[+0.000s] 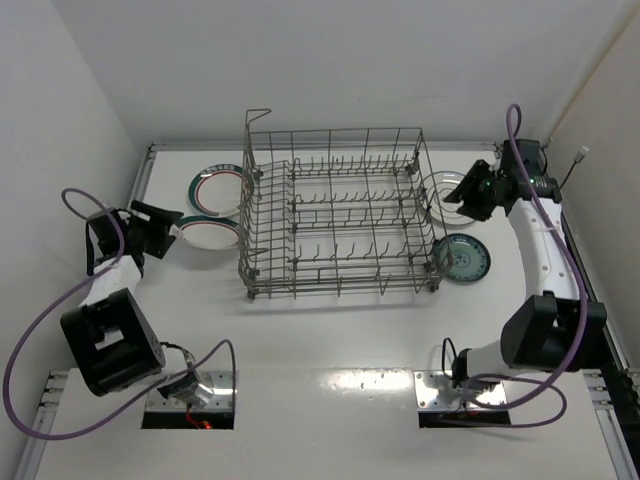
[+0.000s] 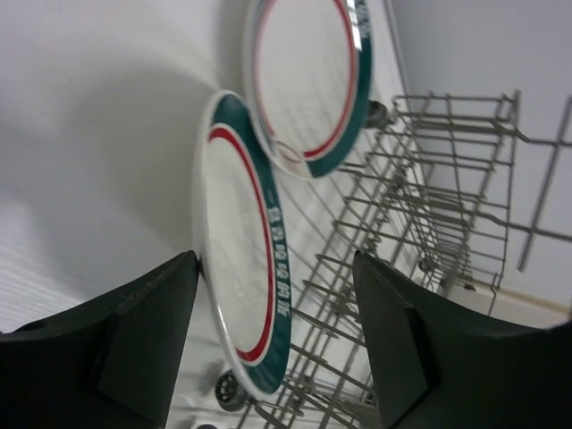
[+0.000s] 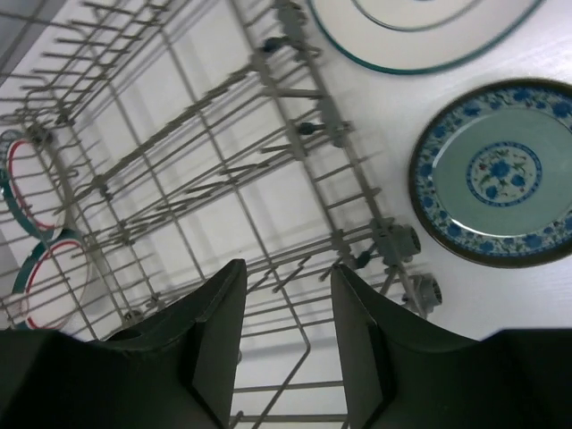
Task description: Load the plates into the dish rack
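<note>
The grey wire dish rack (image 1: 335,210) stands mid-table with no plate in it. Two white plates with green-and-red rims are left of it, one lying flat farther back (image 1: 215,188) and one nearer (image 1: 210,234), tilted up off the table. My left gripper (image 1: 168,232) is open at the nearer plate's left edge. In the left wrist view that plate (image 2: 237,295) reaches between the fingers of the left gripper (image 2: 277,308), and the other plate (image 2: 308,80) lies beyond. My right gripper (image 1: 468,192) is open and empty over the white plate with a thin dark ring (image 1: 438,188). The teal patterned plate (image 1: 462,258) lies nearer.
White walls close in the table on the left, back and right. In the right wrist view the open gripper (image 3: 288,299) looks down on the rack's corner (image 3: 223,179), the teal plate (image 3: 496,170) and the ringed plate (image 3: 420,31). Small rack wheels (image 3: 398,243) stick out.
</note>
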